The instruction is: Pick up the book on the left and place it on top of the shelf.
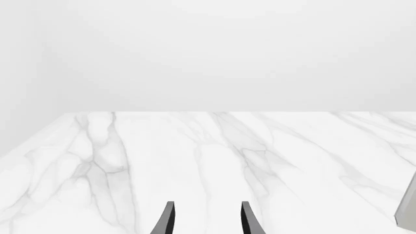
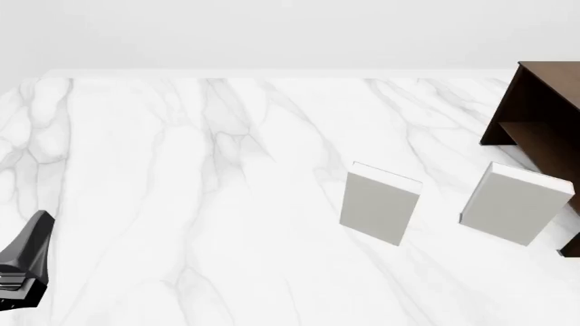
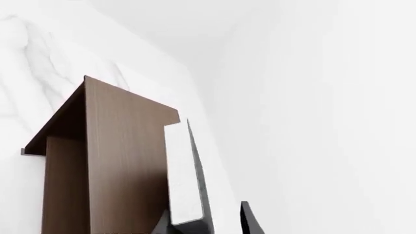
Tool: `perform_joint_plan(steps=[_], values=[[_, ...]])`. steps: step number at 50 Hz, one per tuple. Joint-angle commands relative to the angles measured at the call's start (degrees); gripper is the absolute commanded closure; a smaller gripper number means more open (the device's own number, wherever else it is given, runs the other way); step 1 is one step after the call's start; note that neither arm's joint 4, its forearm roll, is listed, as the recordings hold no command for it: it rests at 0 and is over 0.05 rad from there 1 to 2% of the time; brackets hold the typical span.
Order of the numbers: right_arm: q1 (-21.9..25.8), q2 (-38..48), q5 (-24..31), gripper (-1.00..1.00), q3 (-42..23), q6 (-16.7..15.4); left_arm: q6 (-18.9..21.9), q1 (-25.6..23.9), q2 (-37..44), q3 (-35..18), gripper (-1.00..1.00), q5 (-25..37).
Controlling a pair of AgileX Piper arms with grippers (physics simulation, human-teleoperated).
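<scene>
The book point(image 3: 185, 170), light grey-white with a shadowed side, shows only in the right wrist view. It stands upright beside the dark brown shelf point(image 3: 123, 161). My right gripper point(image 3: 205, 214) is open, its fingers on either side of the book's near end, and a gap shows between the book and one finger. In the front view only part of the shelf point(image 2: 544, 115) shows at the right edge, and the book and right gripper are out of frame. My left gripper point(image 1: 206, 207) is open and empty, low at the table's near left point(image 2: 37, 234).
Two light grey-white books stand upright on the marble table, one at mid-right point(image 2: 381, 204) and one just in front of the shelf point(image 2: 517, 204). The edge of one grey book point(image 1: 407, 209) shows in the left wrist view.
</scene>
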Motion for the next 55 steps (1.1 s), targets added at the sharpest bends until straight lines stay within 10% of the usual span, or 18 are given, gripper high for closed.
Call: perform_joint_plan(steps=[1,44,55], values=[[0.96,-0.62,1.79,-1.00,0.19,1.90,0.00,0.00,0.00,0.00,-1.00,0.00],[4.87,-16.21,0.98,-1.00,12.71,11.55,0.00,0.00,0.00,0.00,-1.00,0.00],[6.38,-22.55,-0.55,-1.00,11.85,21.16,0.00,0.00,0.00,0.00,-1.00,0.00]])
